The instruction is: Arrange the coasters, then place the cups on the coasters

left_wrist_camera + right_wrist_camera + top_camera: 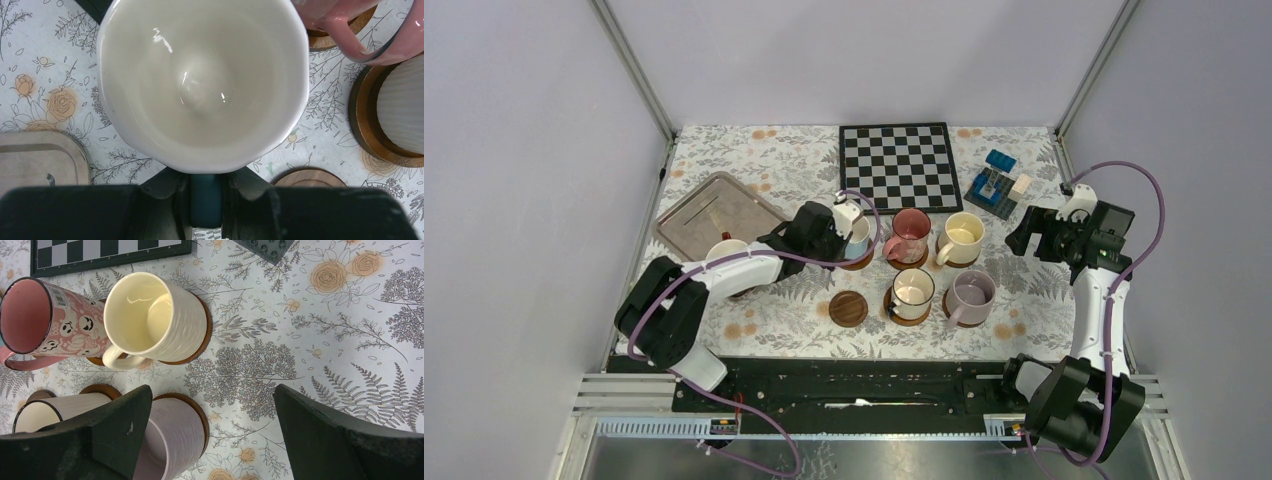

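My left gripper [848, 222] [205, 195] is shut on the dark teal handle of the light blue cup [860, 238] [202, 85], whose white inside fills the left wrist view. The cup is over a coaster [856, 262] in the back row; whether it rests on it I cannot tell. The pink cup [911, 233] [45, 320], cream-yellow cup [962, 235] [150, 315], a white cup [914, 290] and the lilac cup [971, 293] [180, 435] each stand on a coaster. One coaster [848, 308] [307, 177] lies bare. Another cup [727, 250] stands by the left arm. My right gripper [1036, 235] [212, 407] hangs open, right of the cups.
A grey metal tray [714, 215] [35, 160] lies at the back left. A chessboard [899, 165] [100, 252] sits at the back centre and a blue block toy [996, 185] to its right. The frame's posts stand at the back corners.
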